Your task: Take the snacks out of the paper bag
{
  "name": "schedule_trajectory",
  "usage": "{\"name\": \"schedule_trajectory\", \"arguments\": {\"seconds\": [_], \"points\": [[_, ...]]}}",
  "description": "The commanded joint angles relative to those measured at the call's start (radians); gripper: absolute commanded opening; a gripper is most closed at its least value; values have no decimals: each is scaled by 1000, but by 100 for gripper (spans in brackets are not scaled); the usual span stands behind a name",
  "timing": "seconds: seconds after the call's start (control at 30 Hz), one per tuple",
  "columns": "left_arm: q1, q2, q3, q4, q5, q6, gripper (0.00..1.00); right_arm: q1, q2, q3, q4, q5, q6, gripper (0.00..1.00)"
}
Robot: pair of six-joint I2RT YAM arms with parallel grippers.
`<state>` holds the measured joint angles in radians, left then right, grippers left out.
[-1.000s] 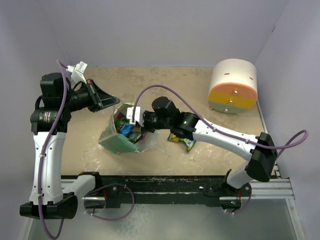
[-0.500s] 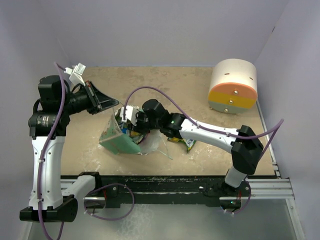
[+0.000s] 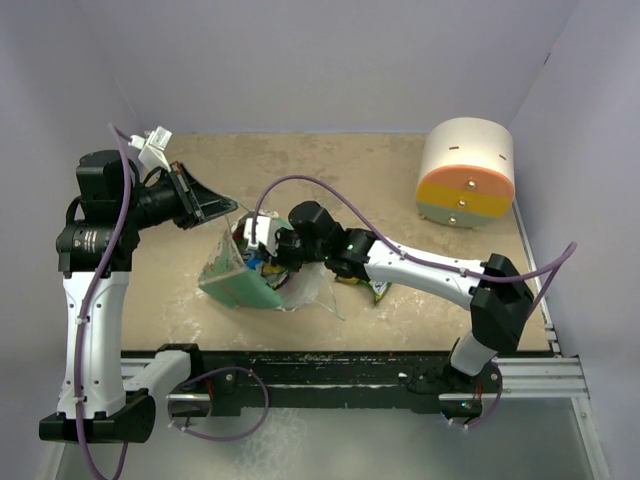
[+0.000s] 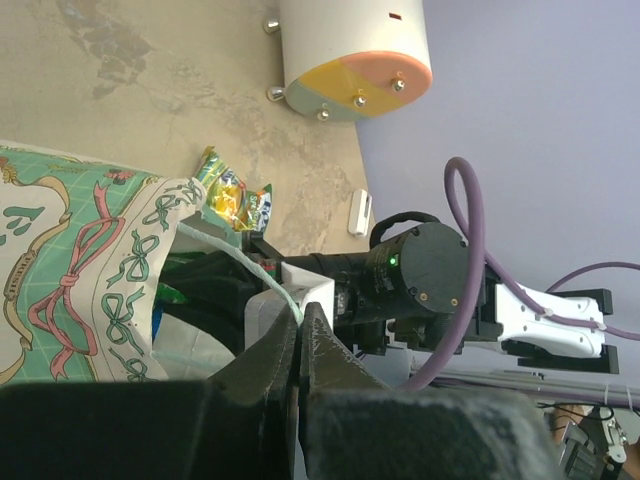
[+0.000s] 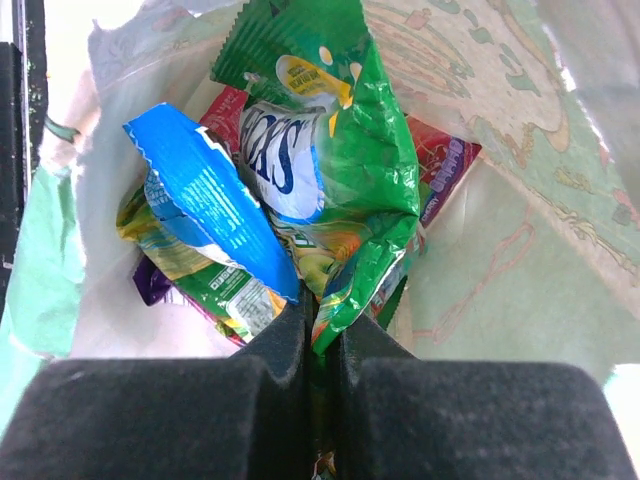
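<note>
The small mint-green paper gift bag (image 3: 232,283) sits tilted on the mottled tan table (image 3: 380,180), at about 8 o'clock from the table's middle, with its mouth turned up toward 1 o'clock. The left gripper (image 4: 303,325) has its jaws together on the bag's thin white string handle (image 4: 230,252) and lifts that side of the mouth. It is a delicate hold, since paper this thin would likely crease or tear if the string were pulled hard.

Inside, the snacks lie heaped against the white lining. A green foil packet (image 5: 360,150) lies on top at 12 o'clock, and a blue-edged packet (image 5: 200,200) leans across it at 9 o'clock. A pink-red packet (image 5: 445,160) peeks out at 2 o'clock, and a sliver of purple wrapper (image 5: 150,285) shows at 8 o'clock. The right gripper (image 5: 318,318) is down in the bag's mouth, fingers pressed together, with the lower edge of the green foil packet caught between them; the corner of the blue-edged one touches the same spot, so I cannot tell whether it is nipped too.

These packets look light, crinkly and slick. A pinch on the flat crimped seam should hold better than one on the puffed middle, where foil tends to slide out. A neighbour could well be dragged along on the way up.

One yellow-green packet (image 3: 376,290) lies out on the table at 3 o'clock of the bag, partly under the right arm. A cream, orange and yellow cylinder (image 3: 466,172) stands well apart at 2 o'clock.
</note>
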<state>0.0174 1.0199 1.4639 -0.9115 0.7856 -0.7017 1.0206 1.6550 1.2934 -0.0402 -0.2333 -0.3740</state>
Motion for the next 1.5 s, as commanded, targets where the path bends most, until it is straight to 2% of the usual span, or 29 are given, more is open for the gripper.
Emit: {"name": "schedule_trajectory", "arguments": {"seconds": [0.0,0.27,0.57,1.0,1.07,1.17,1.27,1.33,1.4,1.47], "points": [[-2,-7,52,24,9,20,0,-2,-83,44,1,40,50,0],[-2,-4,53,14,9,35,0,-2,-130,70,-65,132,86,0],[-2,-8,55,20,-18,33,0,-2,-244,82,-100,157,166,0],[-2,-25,-2,93,-41,38,0,-2,-402,251,-434,268,215,0],[-1,-20,2,92,-41,55,0,-2,-431,255,-457,314,269,0],[-2,-16,10,85,-48,80,0,-2,-470,242,-513,504,381,0],[-2,-17,14,83,-56,93,0,-5,-484,232,-619,779,594,0],[-2,-21,12,87,-62,97,0,-29,-475,237,-732,900,745,0],[-2,-24,9,91,-67,97,0,-85,-469,223,-817,918,843,0],[-2,-30,-1,98,-64,95,0,-164,-479,165,-833,878,932,0]]}}
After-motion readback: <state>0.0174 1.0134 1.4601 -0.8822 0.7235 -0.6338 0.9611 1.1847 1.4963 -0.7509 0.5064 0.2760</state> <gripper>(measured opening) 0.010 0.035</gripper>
